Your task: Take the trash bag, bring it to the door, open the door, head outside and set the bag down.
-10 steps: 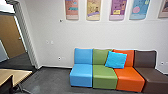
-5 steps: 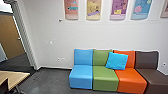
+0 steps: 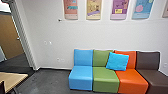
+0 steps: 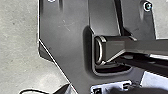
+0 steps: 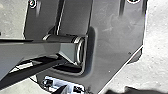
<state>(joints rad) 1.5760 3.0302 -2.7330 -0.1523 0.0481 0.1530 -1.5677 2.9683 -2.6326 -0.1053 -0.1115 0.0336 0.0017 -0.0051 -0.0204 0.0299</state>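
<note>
Of the left pincer and the right pincer, we cannot tell whether either stands apart or together, or is clamped on anything. At the lower edge of the right wrist view we note a dark shape (image 5: 127, 91) with an uneven outline; whether it is part of the trash bag we cannot tell, nor can we fix the bag's place. A similar dark form (image 4: 136, 91) lies at the lower edge of the left wrist view. Around the robot's own plate we see pale floor (image 4: 18, 45).

Farther out, in the head view, we observe a row of joined seats: blue (image 3: 81, 81), green (image 3: 106, 82), orange (image 3: 133, 82) and brown (image 3: 156, 78). A bright blue cushion (image 3: 117, 61) leans on the backrests where green meets orange. To the left we find the corner of a wooden table (image 3: 12, 78), with a dark chair back (image 3: 2, 87) beside it. Behind the seats rises a white wall (image 3: 82, 35) bearing colourful posters (image 3: 93, 10), cut off by the upper edge. At the far left we distinguish a grey door frame (image 3: 23, 37) and, beyond it, a wooden door (image 3: 10, 35) with a handle (image 3: 18, 38).
</note>
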